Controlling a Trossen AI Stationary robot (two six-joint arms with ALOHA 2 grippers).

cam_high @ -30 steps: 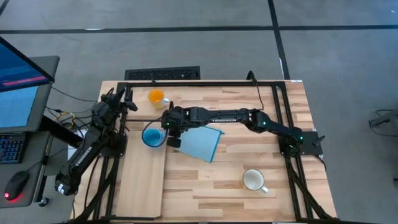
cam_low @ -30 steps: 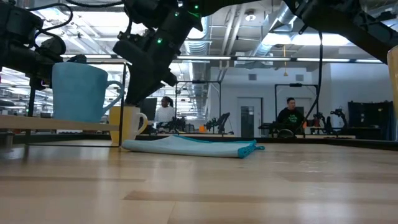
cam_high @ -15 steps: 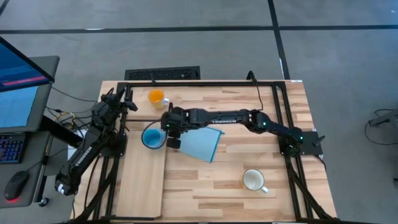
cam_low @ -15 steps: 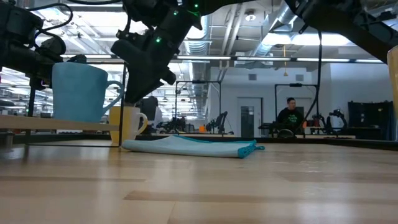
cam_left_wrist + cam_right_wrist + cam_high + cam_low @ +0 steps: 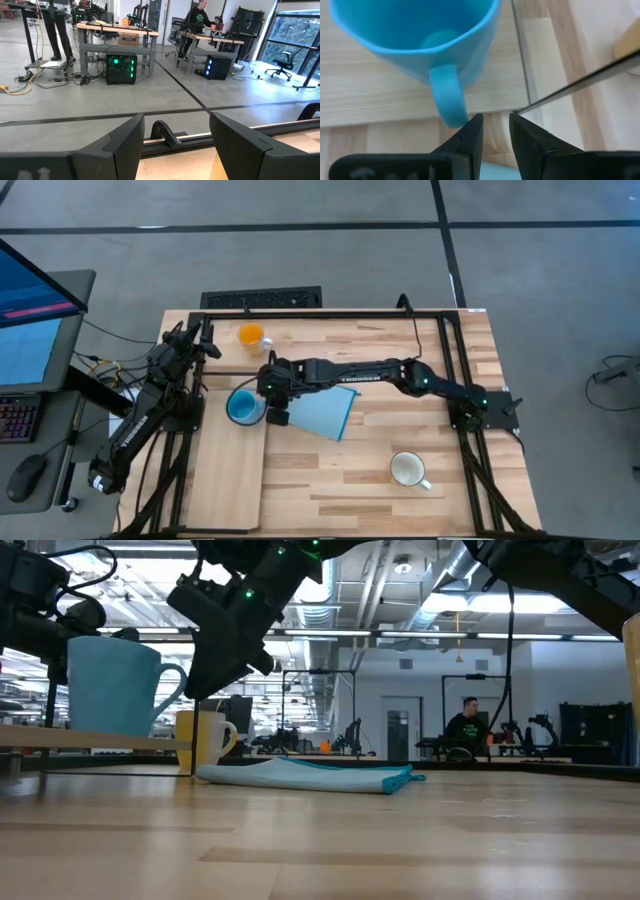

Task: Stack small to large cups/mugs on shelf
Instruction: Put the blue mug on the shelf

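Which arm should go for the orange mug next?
Probably right. The right gripper already hangs beside the light blue mug on the shelf, with the orange mug just beyond. The left gripper waits, part open, at the table's far left edge.

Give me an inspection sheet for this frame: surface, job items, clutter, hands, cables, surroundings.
Surface: wood table, paler shelf along its left side.
Job's things: light blue mug upright on the shelf; orange mug at the far edge; white mug near the front right.
Clutter: blue cloth mid-table.
Hands: right hand beside the blue mug's handle, fingers slightly apart, holding nothing; left hand part open, over the table's far left corner.
Cables: black cable along the frame.
Surroundings: person at a desk; monitor left.
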